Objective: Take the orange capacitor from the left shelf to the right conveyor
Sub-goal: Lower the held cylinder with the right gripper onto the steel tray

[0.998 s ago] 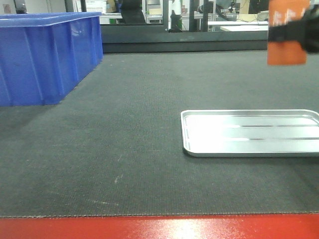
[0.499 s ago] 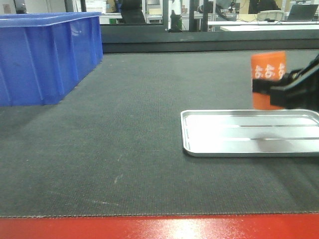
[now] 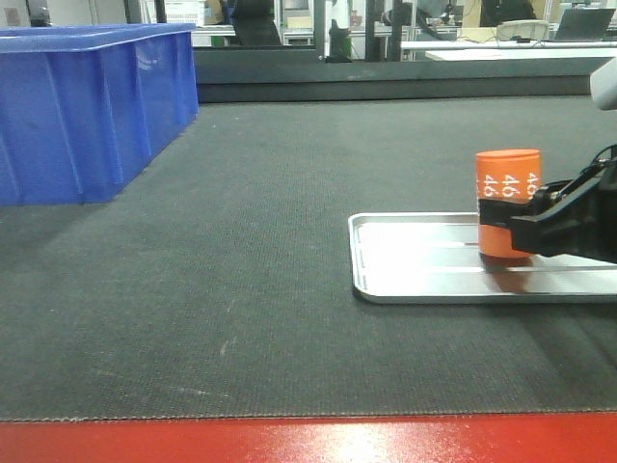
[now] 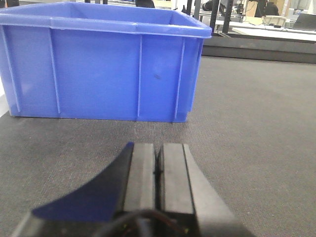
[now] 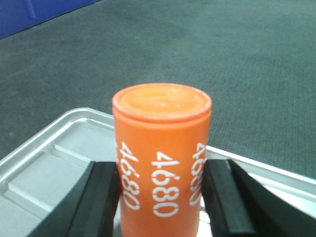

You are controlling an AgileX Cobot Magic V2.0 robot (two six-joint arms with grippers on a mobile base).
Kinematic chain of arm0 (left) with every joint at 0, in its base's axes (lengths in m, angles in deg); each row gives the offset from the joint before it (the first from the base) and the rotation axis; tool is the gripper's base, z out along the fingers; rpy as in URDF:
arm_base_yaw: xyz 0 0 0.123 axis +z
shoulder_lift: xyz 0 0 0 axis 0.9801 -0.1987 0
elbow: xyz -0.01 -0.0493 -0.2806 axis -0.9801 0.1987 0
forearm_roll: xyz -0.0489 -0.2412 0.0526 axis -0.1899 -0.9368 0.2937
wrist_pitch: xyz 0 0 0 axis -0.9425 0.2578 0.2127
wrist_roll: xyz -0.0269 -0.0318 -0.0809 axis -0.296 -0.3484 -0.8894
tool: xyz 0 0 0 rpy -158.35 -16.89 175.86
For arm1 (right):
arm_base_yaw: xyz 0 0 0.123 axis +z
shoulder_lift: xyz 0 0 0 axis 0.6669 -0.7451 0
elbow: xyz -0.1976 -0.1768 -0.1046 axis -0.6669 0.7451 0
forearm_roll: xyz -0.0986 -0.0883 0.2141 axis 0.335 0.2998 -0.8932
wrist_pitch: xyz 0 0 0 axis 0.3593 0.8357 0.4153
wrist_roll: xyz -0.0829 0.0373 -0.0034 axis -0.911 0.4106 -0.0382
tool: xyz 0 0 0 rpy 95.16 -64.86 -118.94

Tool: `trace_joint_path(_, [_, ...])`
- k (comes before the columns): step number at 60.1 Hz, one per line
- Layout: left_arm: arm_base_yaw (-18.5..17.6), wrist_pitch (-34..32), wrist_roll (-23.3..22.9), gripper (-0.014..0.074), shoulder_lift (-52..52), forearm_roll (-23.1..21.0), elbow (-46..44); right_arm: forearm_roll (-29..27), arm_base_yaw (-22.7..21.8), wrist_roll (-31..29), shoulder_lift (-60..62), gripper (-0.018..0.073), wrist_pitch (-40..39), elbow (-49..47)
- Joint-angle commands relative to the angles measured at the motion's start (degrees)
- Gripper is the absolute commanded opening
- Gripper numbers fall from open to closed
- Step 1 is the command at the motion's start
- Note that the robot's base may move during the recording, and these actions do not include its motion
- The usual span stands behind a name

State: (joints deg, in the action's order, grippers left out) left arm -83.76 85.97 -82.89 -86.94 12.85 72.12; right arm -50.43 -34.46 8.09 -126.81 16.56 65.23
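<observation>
The orange capacitor point(image 3: 508, 176), marked "4680", stands upright over the silver tray point(image 3: 405, 280) on the right conveyor point(image 3: 270, 241), its base at the tray's surface. My right gripper point(image 3: 507, 215) comes in from the right and is shut on its lower half. In the right wrist view the black fingers point(image 5: 101, 197) press both sides of the capacitor point(image 5: 162, 143). My left gripper point(image 4: 158, 158) is shut and empty, low over the belt point(image 4: 256, 123), facing the blue bin point(image 4: 98, 64). The left shelf is out of view.
The blue plastic bin point(image 3: 87, 106) stands at the belt's far left. The tray point(image 5: 44, 168) lies at the right, near the front. The belt's red front edge point(image 3: 289, 442) runs along the bottom. Frames and desks stand beyond the belt's far end.
My right gripper has brought the capacitor down from high at the upper right to the tray, shifting slightly left. The bin and tray have not moved.
</observation>
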Motion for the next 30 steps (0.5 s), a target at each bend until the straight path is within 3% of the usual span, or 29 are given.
trace_joint_path(1, [0.04,-5.12,0.03,-0.0105,1.10,0.00,-0.31,0.84,-0.35,-0.05,1.83,0.0423,-7.29,-1.02])
trace_joint_path(5, [0.04,-5.12,0.03,-0.0105,1.10,0.00,-0.31,0.84,-0.35,-0.05,2.46,0.0552,-6.91,-1.02])
trace_joint_path(9, [0.04,-5.12,0.03,-0.0105,1.10,0.00,-0.31,0.84,-0.35,-0.05,3.55,0.0622,-6.33,-0.95])
trace_joint_path(24, [0.04,-5.12,0.03,-0.0105,1.10,0.00,-0.31,0.91,-0.35,0.57,13.10,0.0618,2.86,0.88])
trace_joint_path(30, [0.04,-5.12,0.03,-0.0105,1.10,0.00,-0.31,1.80,-0.29,3.53,19.30,0.0618,6.75,1.97])
